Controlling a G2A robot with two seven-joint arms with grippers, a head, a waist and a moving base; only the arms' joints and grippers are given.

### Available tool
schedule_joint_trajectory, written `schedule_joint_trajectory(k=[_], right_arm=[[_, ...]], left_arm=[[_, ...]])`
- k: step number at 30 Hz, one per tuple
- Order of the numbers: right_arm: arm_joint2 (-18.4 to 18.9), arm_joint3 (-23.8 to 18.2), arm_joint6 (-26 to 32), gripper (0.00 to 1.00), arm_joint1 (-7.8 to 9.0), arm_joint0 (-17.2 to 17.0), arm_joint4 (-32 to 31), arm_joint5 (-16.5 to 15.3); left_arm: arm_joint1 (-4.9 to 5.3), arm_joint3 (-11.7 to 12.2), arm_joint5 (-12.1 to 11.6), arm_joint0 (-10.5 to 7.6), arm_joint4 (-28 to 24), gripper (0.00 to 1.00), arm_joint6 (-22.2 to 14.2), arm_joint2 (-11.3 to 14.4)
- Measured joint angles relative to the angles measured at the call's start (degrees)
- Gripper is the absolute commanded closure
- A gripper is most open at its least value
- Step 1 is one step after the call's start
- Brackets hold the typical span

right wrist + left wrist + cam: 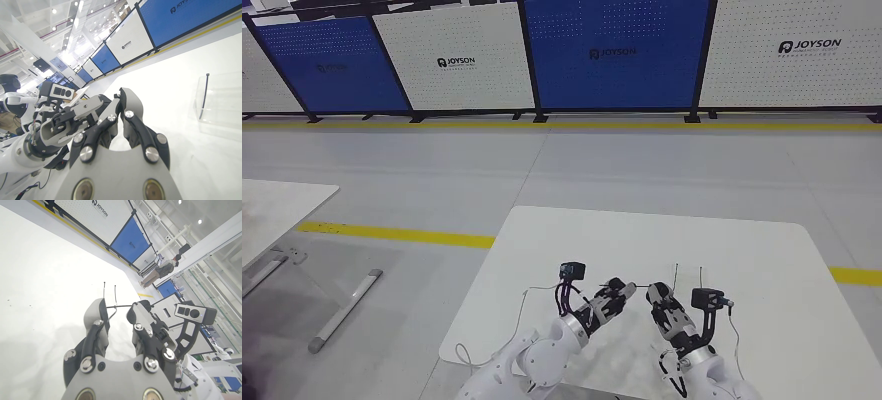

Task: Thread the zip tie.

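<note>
The zip tie (122, 305) is off the tabletop (572, 250), strung roughly level between my two tools. From the left wrist I see its strap cross the gap of the left tool (117, 311), whose fingers stand slightly apart. The head sits about mid-gap, and a second strand bends from there toward the pad of one finger (104, 313). Whether that pad touches the strap, I cannot tell. The other end runs to the right tool (120, 98). The right wrist picture gives me that one pinched tight, pads together, with a small black stub at the tips that I take for the tie. In the top view all this sits in the lower middle of the frame, the tools nearly tip to tip with a faint dark thread between them.

Two spare ties (676, 276) show as thin dark lines just to the upper right of the tools in the top view. From the right wrist, one of them lines up with the wall of a clear box (219, 113); whether it is inside or against it, I can't say.

Blue and white panels (617, 50) along the top of the top view each carry a dark logo with a short word beside it.
</note>
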Motion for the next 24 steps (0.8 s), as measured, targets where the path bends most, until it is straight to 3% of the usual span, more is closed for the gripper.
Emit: schedule_joint_trajectory(k=[5,8,11,24], right_arm=[[-0.02,-0.22,0.02,1.00,0.01,-0.10,-0.18,0.00],[-0.03,-0.23,0.12,1.00,0.02,-0.09,-0.15,-0.11],[-0.05,-0.14,0.09,1.00,0.02,-0.05,0.00,-0.33],[-0.46,0.15,0.15,1.00,-0.07,0.44,-0.14,-0.31]], left_arm=[[-0.13,0.33,0.13,-0.27,0.17,0.81,0.03,0.37],[-0.18,0.50,0.21,-0.37,-0.04,0.82,0.17,0.34],[-0.22,0.54,0.33,-0.44,-0.18,1.00,0.29,0.26],[-0.24,0.14,-0.72,-0.41,-0.38,1.00,-0.69,0.24]])
